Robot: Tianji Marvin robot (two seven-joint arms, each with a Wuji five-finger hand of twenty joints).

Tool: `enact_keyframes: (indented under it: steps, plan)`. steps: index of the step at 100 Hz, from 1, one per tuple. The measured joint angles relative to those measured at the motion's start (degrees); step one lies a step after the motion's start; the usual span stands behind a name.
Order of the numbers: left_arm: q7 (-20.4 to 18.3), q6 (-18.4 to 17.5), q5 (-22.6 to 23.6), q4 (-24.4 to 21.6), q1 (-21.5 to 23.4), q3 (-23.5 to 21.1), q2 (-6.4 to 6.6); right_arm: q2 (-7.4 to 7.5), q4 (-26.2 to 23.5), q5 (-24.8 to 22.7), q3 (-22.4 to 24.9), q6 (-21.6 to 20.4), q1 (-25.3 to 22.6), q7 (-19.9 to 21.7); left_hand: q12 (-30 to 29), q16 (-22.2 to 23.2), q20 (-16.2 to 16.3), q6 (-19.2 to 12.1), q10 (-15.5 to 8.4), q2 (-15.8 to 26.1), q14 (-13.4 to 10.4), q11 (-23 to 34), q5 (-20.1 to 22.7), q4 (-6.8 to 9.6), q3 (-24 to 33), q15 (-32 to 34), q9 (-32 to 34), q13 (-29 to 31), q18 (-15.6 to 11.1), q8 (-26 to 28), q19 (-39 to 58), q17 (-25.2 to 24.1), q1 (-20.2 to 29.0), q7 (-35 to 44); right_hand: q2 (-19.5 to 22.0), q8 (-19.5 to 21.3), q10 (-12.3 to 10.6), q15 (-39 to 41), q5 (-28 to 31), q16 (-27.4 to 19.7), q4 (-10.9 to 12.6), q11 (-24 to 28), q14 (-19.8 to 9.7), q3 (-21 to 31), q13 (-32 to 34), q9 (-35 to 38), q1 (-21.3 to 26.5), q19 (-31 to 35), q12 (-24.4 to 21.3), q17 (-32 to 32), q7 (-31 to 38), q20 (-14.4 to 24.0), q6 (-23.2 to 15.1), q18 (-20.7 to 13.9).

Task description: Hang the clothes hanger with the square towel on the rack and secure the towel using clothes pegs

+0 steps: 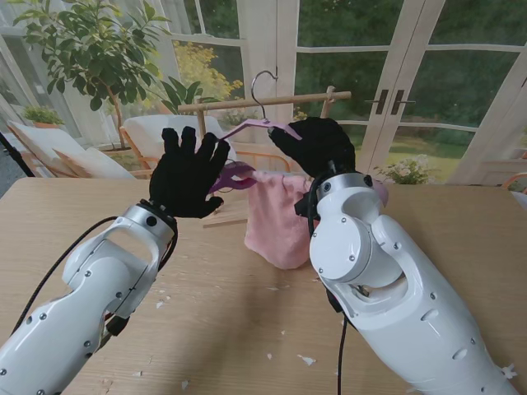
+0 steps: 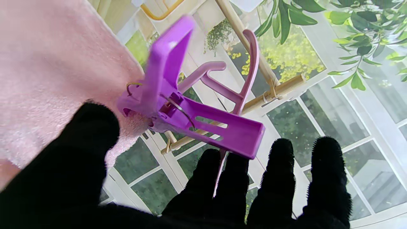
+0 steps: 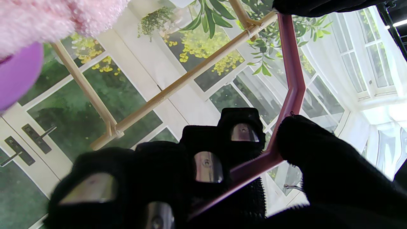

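Observation:
The wooden rack (image 1: 263, 102) stands at the far middle of the table. The pink clothes hanger (image 1: 262, 125) has its wire hook still off the rack's bar. My right hand (image 1: 317, 144) is shut on the hanger's right arm, with the hanger (image 3: 291, 79) pinched between thumb and fingers. The pink square towel (image 1: 278, 216) droops from the hanger above the table. A purple peg (image 2: 178, 105) is clipped on the towel's (image 2: 47, 79) left edge. My left hand (image 1: 191, 171) is open with fingers spread just left of the peg (image 1: 233, 175), holding nothing.
White scraps (image 1: 305, 360) lie scattered on the wooden table (image 1: 461, 214) nearer to me. A black cable (image 1: 49, 276) runs along my left arm. Behind the rack are glass doors, a leafy plant (image 1: 90, 49) and a lounge chair (image 1: 156, 132).

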Motion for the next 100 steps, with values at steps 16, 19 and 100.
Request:
enact_keyframes:
  steps: [16, 19, 100]
  plan:
    - [2.07, -0.45, -2.6, -1.29, 2.34, -2.42, -0.12, 0.01, 0.0, 0.0, 0.59, 0.72, -0.03, 0.43, -0.23, -1.15, -1.25, 2.26, -0.05, 1.0, 0.0, -0.53, -1.27, -0.11, -1.1, -1.05, -1.66, -0.66, 0.75, -1.36, -1.69, -0.88, -2.97, -4.06, -0.02, 0.0, 0.0, 0.0, 0.28, 0.01, 0.0, 0.0, 0.0, 0.0, 0.11, 0.18, 0.01, 0.0, 0.0, 0.11, 0.0, 0.0, 0.0, 0.0]
    - [2.09, -0.54, -2.6, -1.69, 2.89, -3.0, -0.16, 0.02, 0.0, 0.0, 0.7, 0.8, -0.06, 0.49, -0.61, -1.18, -1.79, 2.36, -0.06, 1.16, 0.0, -0.56, -1.28, -0.11, -1.17, -1.11, -1.66, -1.16, 0.75, -1.42, -2.29, -0.98, -3.61, -4.38, -0.03, 0.0, 0.0, 0.0, 0.31, 0.01, 0.0, 0.0, 0.0, 0.0, 0.13, 0.21, 0.01, 0.0, 0.0, 0.16, 0.0, 0.0, 0.0, 0.0]
    - [-8.76, 11.4, -59.08, -14.49, 17.97, -16.46, -1.96, 0.51, 3.1, 0.94, 5.91, 2.58, -0.3, 2.1, -1.53, -1.38, -4.15, 3.8, 1.8, 4.03, 1.43, -2.71, 5.63, 0.05, -0.85, -4.17, 1.52, -3.5, 0.66, -5.01, -11.5, -5.45, 5.88, -8.38, -0.05, 0.0, -0.03, 0.0, 0.37, 0.01, 0.0, 0.0, -0.01, 0.0, 0.16, 0.3, 0.01, 0.01, 0.02, 0.19, 0.0, 0.0, 0.01, -0.02]
